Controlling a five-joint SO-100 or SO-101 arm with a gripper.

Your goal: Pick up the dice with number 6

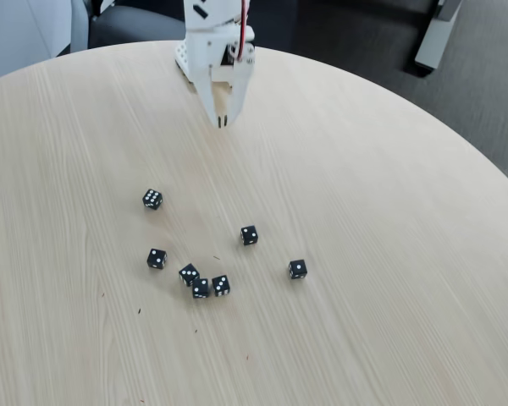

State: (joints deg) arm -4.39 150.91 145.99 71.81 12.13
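Fixed view, looking down at an angle on a round pale wood table [364,169]; white arm comes in from the top edge, gripper [223,123] pointing down toward the tabletop near the far side; its two fingers sit close together, tips nearly meeting with just a thin dark slit between them — reads as closed, nothing held; seven small black dice with white pips are scattered on the near half of the table, all well apart from the gripper; the dice with number 6 [152,199] sits alone at the upper left of the group, top face showing two rows of three pips, nothing touching it; below it, a die with two pips [157,258] on top; right of that a tight cluster of three — a three-pip die [189,273], a two-pip die [201,288] just beside it and seemingly touching, and a three-pip die [221,285] right next to that one; another two-pip die [249,235] lies alone above and right of the cluster; a one-pip die [297,269] is farthest right, apart from the rest; a few tiny dark specks lie on the wood near the dice; dark floor [457,101] shows beyond the table edge at upper right.
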